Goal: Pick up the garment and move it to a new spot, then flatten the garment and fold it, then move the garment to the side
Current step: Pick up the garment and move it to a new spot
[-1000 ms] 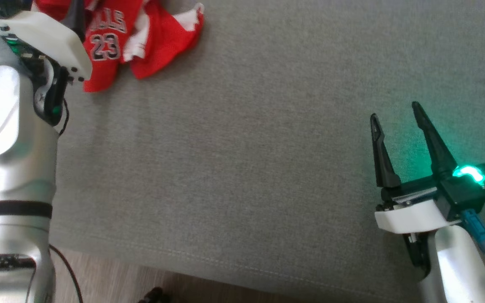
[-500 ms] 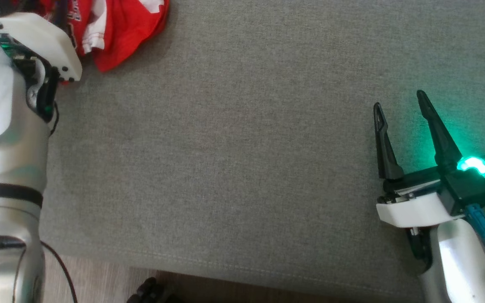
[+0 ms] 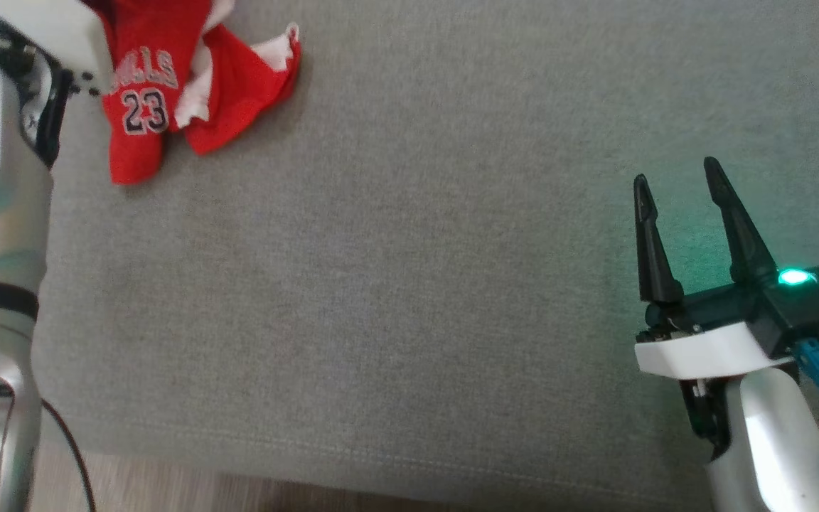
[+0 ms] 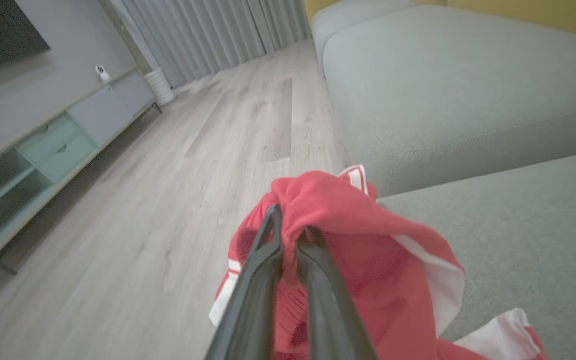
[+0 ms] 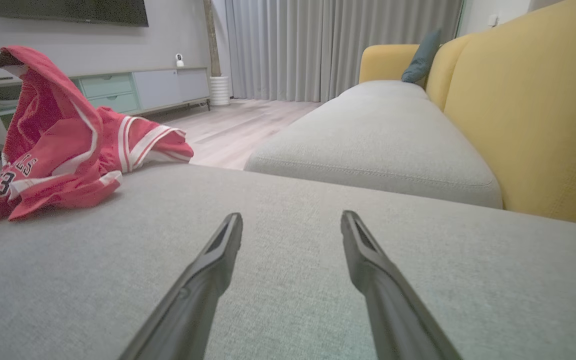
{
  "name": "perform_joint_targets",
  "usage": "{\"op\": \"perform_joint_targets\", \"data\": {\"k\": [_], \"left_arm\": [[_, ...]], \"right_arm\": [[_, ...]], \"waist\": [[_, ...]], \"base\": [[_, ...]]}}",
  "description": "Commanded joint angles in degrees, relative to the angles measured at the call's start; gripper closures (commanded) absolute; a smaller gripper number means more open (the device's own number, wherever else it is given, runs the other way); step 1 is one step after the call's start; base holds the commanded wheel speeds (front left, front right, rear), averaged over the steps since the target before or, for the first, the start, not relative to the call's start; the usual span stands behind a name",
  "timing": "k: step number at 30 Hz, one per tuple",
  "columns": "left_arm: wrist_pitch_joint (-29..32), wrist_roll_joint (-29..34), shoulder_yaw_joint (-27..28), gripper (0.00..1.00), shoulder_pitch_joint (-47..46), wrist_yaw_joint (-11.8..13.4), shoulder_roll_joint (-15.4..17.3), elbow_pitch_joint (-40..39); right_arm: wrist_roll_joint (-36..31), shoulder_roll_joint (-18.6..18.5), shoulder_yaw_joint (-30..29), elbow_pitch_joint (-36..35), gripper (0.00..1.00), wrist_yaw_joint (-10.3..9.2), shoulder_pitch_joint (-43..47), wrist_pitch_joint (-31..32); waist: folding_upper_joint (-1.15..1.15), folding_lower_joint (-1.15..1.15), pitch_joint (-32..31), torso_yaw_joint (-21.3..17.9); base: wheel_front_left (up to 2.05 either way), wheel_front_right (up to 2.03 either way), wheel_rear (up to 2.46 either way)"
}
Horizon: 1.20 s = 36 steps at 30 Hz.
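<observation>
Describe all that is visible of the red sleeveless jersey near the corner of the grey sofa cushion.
The red mesh-like basketball jersey has white striped trim along its openings and bears white letters above the number 23. It is crumpled, not flat. One bunched part is pinched between the closed fingers of the left gripper and held up in a peak, while the rest trails down onto the grey fabric cushion near its corner.
</observation>
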Motion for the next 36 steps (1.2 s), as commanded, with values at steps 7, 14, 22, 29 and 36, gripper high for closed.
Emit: {"op": "perform_joint_targets", "data": {"k": [7,14,22,29,36], "left_arm": [[3.81,2.3,-5.21,1.0,-3.9,-0.99,1.3,-9.1],[14.01,-1.25,-10.31,1.0,-0.26,-1.28,-2.93,-22.52],[23.83,-3.73,-12.14,1.0,4.1,0.13,-6.39,-38.54],[31.73,-6.21,-13.57,1.0,11.23,5.54,-10.11,-50.89],[32.51,-10.07,-13.63,1.0,24.28,10.53,-10.96,-49.1]], "right_arm": [[4.2,-0.15,0.14,0.22,0.0,0.43,2.59,-0.61],[7.27,-0.15,-2.14,1.01,0.0,0.43,5.44,-0.61],[8.63,-0.15,-3.0,0.67,0.0,0.43,6.06,-0.61],[9.44,-0.15,-3.86,0.5,0.0,0.43,5.86,-0.61],[9.93,-0.15,-3.42,0.45,0.0,0.43,4.54,-0.61]], "waist": [[0.0,0.0,-12.06,-2.81],[0.0,0.0,-18.63,-7.46],[0.0,0.0,-18.96,-11.69],[0.0,0.0,-17.42,-13.61],[0.0,0.0,-14.77,-14.14]], "base": [[0.0,0.0,0.0],[0.0,0.0,0.0],[0.0,0.0,0.0],[0.0,0.0,0.0],[0.0,0.0,0.0]]}}
